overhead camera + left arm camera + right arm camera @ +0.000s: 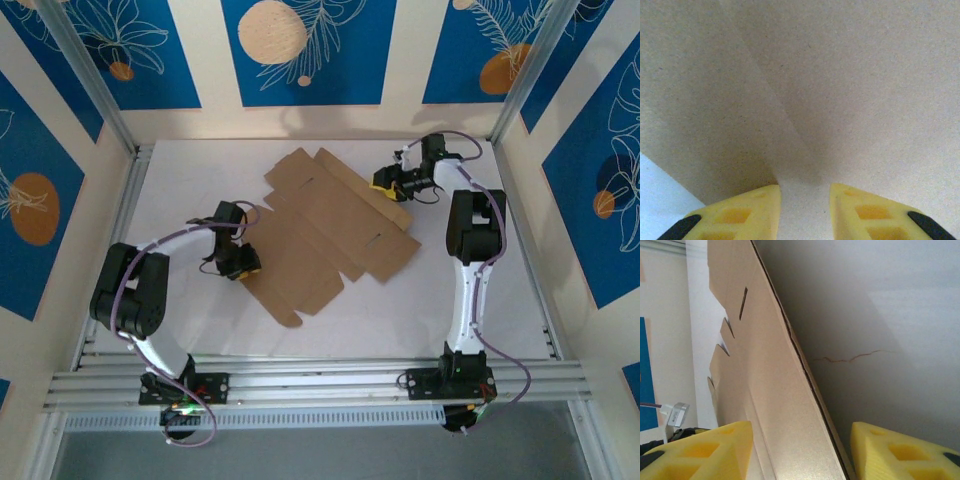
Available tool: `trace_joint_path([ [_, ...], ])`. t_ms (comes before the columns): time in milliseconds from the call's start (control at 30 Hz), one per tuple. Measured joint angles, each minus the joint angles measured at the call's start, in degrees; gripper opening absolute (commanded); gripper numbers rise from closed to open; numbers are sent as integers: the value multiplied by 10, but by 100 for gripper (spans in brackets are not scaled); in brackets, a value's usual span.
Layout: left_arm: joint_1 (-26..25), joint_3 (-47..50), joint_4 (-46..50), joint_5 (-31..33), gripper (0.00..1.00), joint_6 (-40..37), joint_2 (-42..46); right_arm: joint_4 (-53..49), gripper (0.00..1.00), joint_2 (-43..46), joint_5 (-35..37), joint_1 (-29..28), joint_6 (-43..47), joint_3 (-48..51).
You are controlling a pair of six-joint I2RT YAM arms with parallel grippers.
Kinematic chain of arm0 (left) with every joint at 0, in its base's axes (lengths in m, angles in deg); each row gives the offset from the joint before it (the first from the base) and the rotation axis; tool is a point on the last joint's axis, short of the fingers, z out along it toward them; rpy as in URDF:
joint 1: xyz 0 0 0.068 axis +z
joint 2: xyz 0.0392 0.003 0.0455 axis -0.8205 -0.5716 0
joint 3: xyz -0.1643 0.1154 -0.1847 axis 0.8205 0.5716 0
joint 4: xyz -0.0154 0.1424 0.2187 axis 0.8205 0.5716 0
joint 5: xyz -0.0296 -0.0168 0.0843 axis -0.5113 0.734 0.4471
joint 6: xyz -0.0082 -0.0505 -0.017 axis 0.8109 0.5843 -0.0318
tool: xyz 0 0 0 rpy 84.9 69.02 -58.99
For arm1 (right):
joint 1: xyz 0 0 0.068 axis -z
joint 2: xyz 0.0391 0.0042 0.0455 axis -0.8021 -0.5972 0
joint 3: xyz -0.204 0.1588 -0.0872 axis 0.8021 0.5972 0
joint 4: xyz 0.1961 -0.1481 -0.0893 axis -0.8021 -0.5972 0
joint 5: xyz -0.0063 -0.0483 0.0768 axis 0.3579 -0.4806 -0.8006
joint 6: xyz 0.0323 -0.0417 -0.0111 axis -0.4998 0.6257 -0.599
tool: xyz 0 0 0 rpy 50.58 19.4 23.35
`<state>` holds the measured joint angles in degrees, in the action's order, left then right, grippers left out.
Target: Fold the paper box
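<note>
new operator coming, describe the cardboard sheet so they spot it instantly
Start at the white table ringed by blue leaf-print panels. Spread out mid-table between the left gripper and the right gripper is the paper box: the only brown thing there, an unprinted cardboard sheet with flaps, slots and notched edges.

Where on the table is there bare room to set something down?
Bare table lies in the far left corner, between the paper box and the side frame, and along the near edge, between the box and the front rail. It is crowded at the box's edges where the left gripper and right gripper sit.
</note>
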<state>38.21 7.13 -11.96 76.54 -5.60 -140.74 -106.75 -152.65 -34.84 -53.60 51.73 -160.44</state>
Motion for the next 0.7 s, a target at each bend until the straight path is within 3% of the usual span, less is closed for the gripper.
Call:
trace_joint_path([
  [267,0,0,2,6,33,-1,3,-3,48,28,2,-26,24,13],
  [333,1,0,4,11,33,-1,4,-5,41,38,16,-33,35,19],
  [433,2,0,7,16,33,-3,7,-9,31,55,72,-46,57,30],
  [700,5,0,9,21,33,-9,7,-8,29,94,224,-77,99,74],
])
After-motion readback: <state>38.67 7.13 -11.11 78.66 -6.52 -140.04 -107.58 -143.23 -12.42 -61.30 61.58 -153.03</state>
